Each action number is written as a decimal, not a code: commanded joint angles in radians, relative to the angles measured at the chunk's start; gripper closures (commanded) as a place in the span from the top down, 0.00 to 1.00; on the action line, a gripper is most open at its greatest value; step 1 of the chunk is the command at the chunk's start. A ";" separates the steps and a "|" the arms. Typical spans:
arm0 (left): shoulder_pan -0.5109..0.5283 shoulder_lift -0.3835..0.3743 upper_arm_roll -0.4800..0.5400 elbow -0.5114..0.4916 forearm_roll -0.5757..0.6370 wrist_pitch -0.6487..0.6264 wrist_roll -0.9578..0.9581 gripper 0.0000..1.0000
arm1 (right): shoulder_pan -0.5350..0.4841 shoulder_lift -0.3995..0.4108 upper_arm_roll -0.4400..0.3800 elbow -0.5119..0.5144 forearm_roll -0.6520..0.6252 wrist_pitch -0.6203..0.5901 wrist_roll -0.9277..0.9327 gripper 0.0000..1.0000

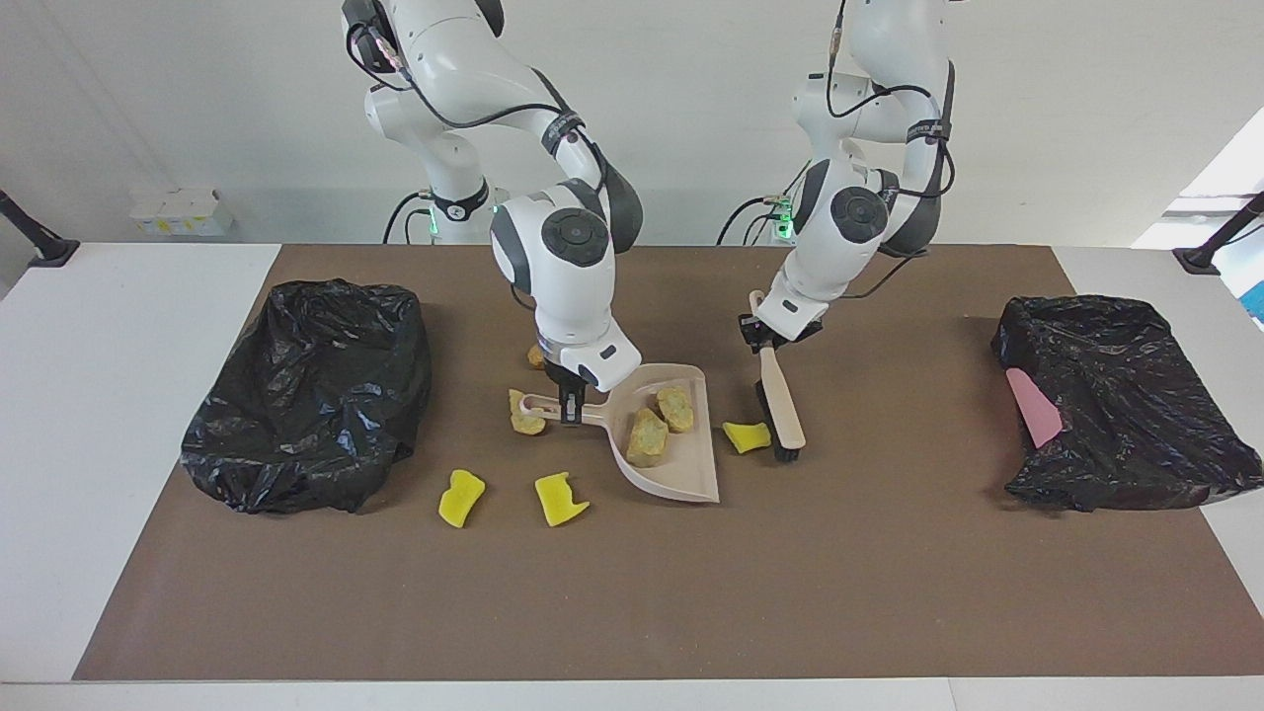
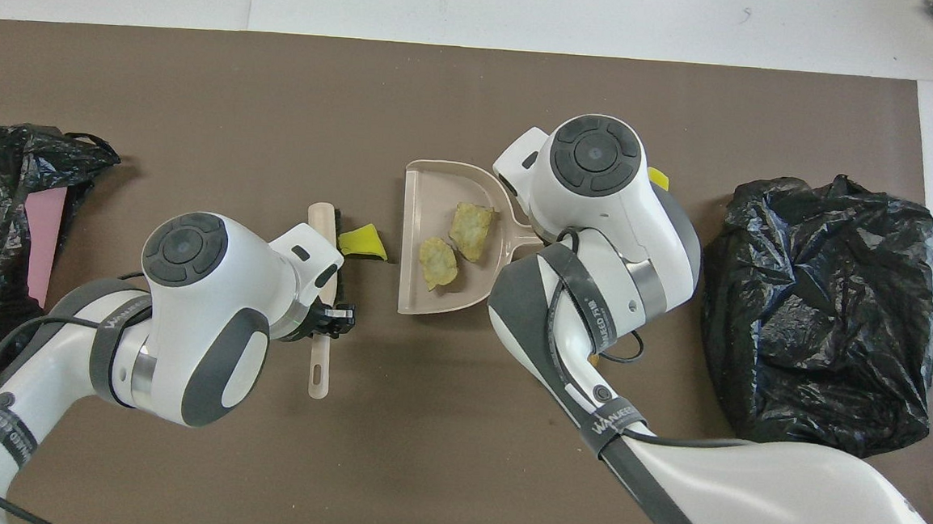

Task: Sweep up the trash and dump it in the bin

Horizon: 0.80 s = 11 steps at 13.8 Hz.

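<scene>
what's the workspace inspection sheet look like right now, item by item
surface: brown mat on a white table.
job's things: dustpan holds two tan chunks; yellow chunk on the mat between pan and brush; two yellow chunks and two tan chunks loose; black bag at the right arm's end.
clutter: second black bag with pink piece.
grippers: right gripper shut on dustpan handle; left gripper shut on brush.
cables: along both arms.
surroundings: white wall, small white box at the back left, bright window at the right, stands at the table corners.
</scene>
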 commanded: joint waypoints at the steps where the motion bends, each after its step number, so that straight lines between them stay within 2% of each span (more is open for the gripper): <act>1: 0.005 -0.048 0.011 -0.062 0.017 0.054 -0.007 0.00 | 0.022 -0.031 0.004 -0.054 -0.004 0.002 -0.026 0.00; 4: 0.027 0.003 0.011 -0.063 0.017 0.119 -0.007 0.00 | 0.025 -0.034 0.004 -0.064 -0.031 -0.002 -0.026 0.00; 7: 0.004 0.006 0.005 -0.060 0.017 0.138 -0.010 0.00 | 0.025 -0.037 0.004 -0.070 -0.031 -0.001 -0.025 0.00; 11: -0.117 -0.002 0.002 -0.055 -0.046 0.143 -0.025 0.00 | 0.027 -0.038 0.005 -0.070 -0.031 -0.004 -0.023 0.00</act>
